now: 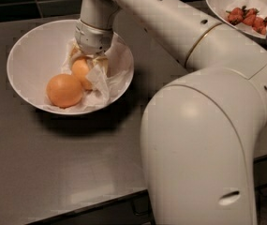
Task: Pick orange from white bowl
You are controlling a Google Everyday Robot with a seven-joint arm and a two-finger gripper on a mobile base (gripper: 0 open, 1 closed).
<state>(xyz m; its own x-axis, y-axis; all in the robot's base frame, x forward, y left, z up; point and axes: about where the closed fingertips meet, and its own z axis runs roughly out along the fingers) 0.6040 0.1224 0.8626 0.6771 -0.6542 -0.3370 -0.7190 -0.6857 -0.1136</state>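
Observation:
The white bowl (23,48) stands at the left of the dark counter, lined with crumpled white paper (109,78). Two fruits lie in it. The paler, yellower orange (81,71) lies near the bowl's middle, partly hidden. The deeper, redder-orange fruit (64,90) lies to its front left, touching or almost touching it. My gripper (89,65) comes down from above into the bowl and sits right on the paler orange, with the wrist covering its top. The orange rests in the bowl.
My white arm and its large base joint (198,139) fill the right half of the view. A second white bowl with red fruit (250,15) stands at the back right. The counter's front edge (77,205) runs along the bottom left.

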